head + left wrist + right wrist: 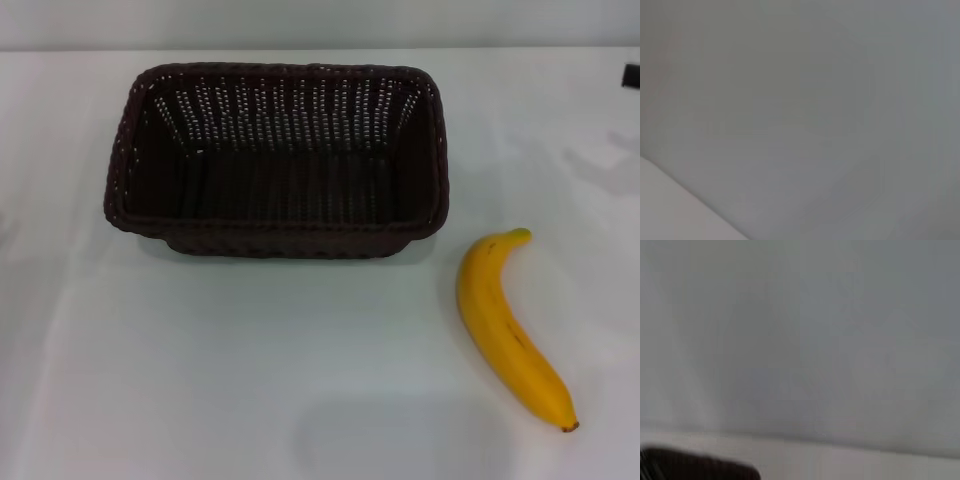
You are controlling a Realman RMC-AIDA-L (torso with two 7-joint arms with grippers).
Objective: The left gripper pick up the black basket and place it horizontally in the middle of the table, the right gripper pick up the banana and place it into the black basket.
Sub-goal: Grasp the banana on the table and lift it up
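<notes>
The black basket [277,160] stands upright on the white table, a little left of the middle in the head view, long side across, and it holds nothing. The yellow banana [505,325] lies on the table to the right of the basket and nearer to me, with its stem end pointing away. Only the tip of the right gripper shows in the head view. The left wrist view holds only blurred grey and white surface. A blurred dark shape [695,466] sits at the edge of the right wrist view; I cannot tell what it is.
The white table [250,370] runs back to a pale wall. The small dark tip of the right gripper shows at the far right edge of the head view, cut off by the frame.
</notes>
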